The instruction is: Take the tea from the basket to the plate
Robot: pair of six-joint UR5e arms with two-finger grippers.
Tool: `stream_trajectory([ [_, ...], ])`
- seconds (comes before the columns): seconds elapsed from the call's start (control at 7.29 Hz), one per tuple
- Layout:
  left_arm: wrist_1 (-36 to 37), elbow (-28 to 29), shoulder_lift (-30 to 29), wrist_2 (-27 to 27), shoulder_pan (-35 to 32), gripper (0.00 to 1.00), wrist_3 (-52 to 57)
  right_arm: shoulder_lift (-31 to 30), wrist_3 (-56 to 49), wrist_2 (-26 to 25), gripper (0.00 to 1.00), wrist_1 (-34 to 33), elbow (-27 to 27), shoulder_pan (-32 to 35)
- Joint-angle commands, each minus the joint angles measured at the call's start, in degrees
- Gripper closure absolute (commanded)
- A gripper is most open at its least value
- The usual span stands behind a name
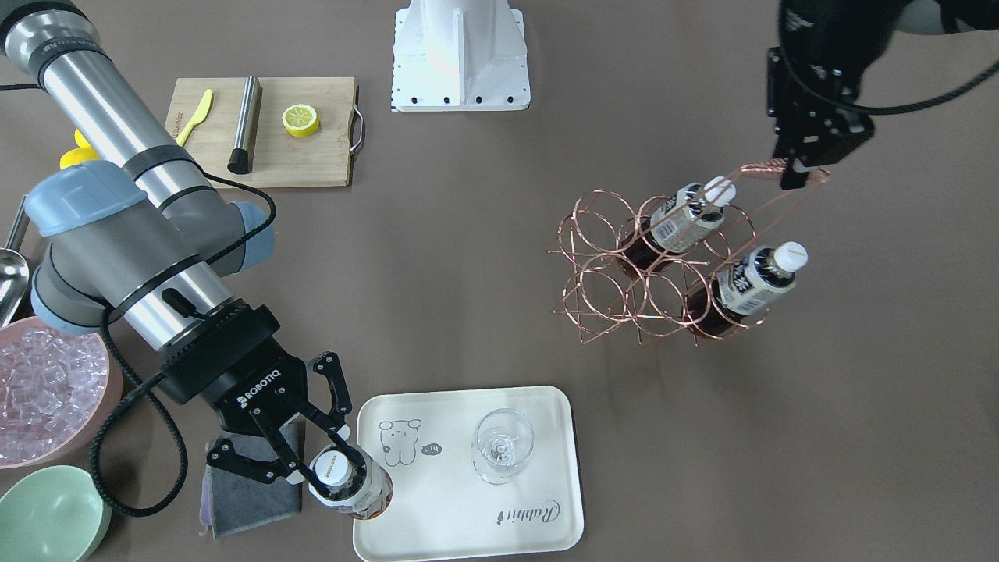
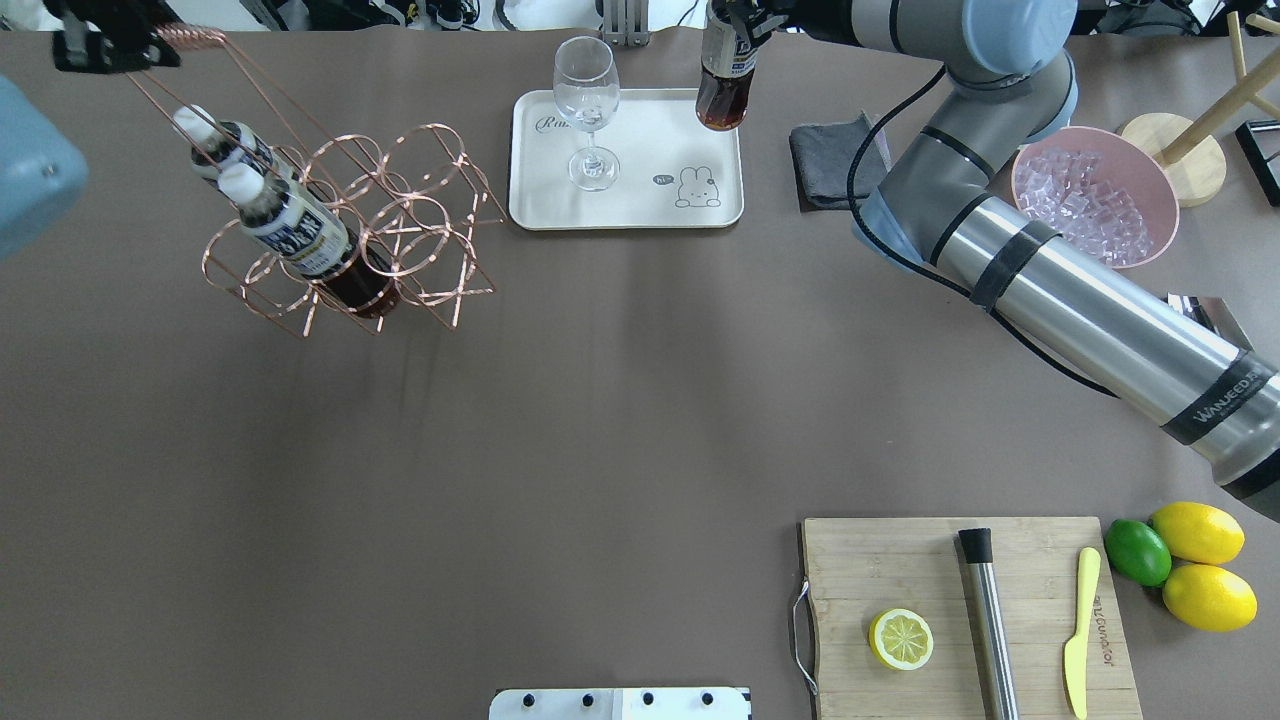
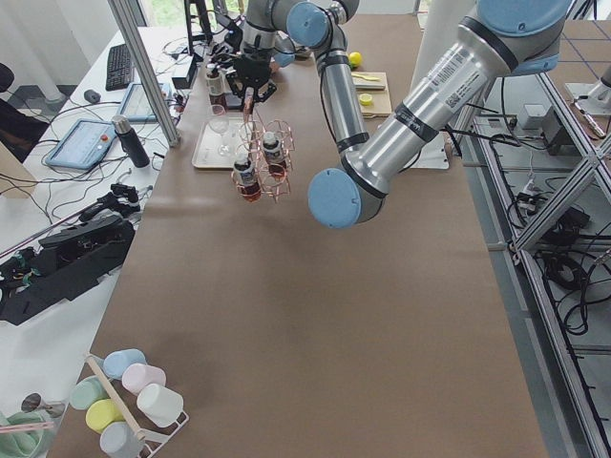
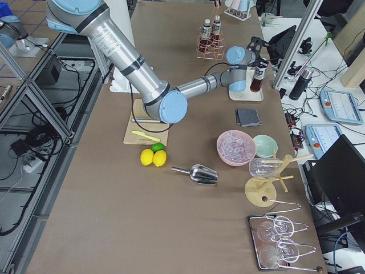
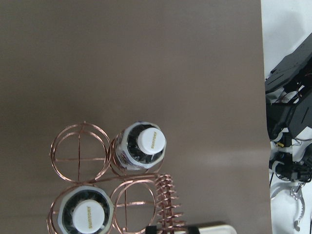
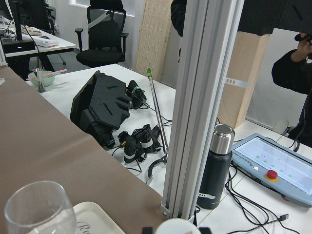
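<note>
My right gripper (image 1: 337, 471) is shut on a tea bottle (image 1: 351, 490) with a white cap and dark drink. It holds the bottle upright at the corner of the cream plate (image 1: 445, 519); I cannot tell whether the bottle touches the plate. In the overhead view the bottle (image 2: 722, 85) is over the plate's (image 2: 640, 205) far right corner. My left gripper (image 1: 796, 168) is shut on the coiled handle of the copper wire basket (image 1: 601, 265). Two more tea bottles (image 1: 687, 218) (image 1: 753, 285) stand in the basket's cells, and their caps show in the left wrist view (image 5: 151, 141).
A stemmed clear glass (image 1: 502, 445) stands on the plate. A grey cloth (image 1: 250, 499) lies beside the plate under my right gripper. A pink bowl of ice (image 1: 115, 386) and a green bowl (image 1: 47, 515) are close by. A cutting board (image 1: 312, 156) holds a lemon half, a steel rod and a yellow knife.
</note>
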Motion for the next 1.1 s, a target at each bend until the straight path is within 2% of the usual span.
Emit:
stream_trajectory([
  [0.0,-9.6,10.9,5.7,-3.6,-11.3,1.0,14.6,0.2,1.4,-3.4,1.0,2.2,-2.1,-3.4],
  [0.14,-17.6,16.5,8.4,-3.6,-14.2,1.0,17.3,0.1,3.3,-6.3,1.0,5.3,-3.7,-5.1],
  [0.27,-22.9,21.3,9.3,-3.7,-16.9,1.0,18.6,0.0,3.3,-6.7,1.0,5.5,-4.1,-5.7],
  [0.55,-26.5,27.2,10.1,-3.7,-19.7,1.0,22.4,0.0,3.3,-7.3,1.0,5.6,-4.1,-6.1],
  [0.96,-37.9,35.2,11.8,-3.5,-21.1,1.0,22.4,-0.1,3.2,-7.5,1.0,5.7,-4.0,-6.4],
])
